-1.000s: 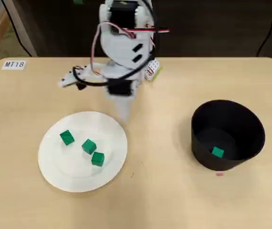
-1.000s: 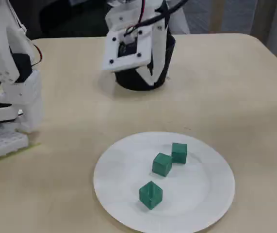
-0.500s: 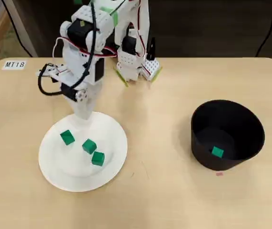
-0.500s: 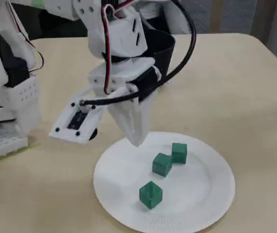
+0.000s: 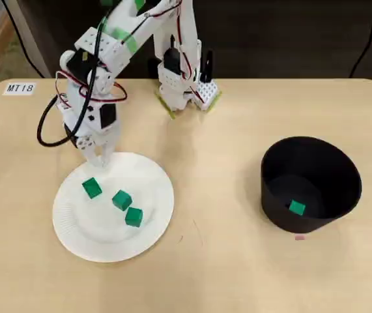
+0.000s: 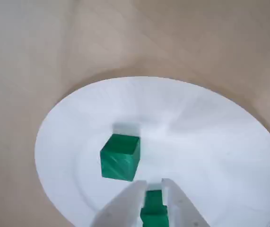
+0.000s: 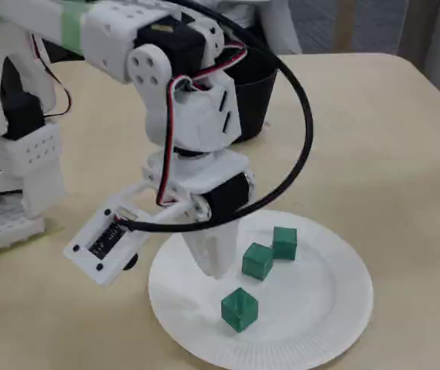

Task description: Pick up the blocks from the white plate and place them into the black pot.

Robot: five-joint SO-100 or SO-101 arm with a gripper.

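Three green blocks lie on the white plate: one at its upper left, two near its middle. A fourth block lies inside the black pot at the right. My gripper hangs over the plate's upper-left rim, above the blocks and holding nothing. In the wrist view the gripper is open by a narrow gap; one block sits ahead of the fingertips and another shows through the gap. The fixed view shows the gripper over the plate, beside the blocks.
The arm's white base stands at the table's far edge, with a black cable looping at the left. A label reading MT18 is stuck at the far left corner. A small pink mark lies in front of the pot.
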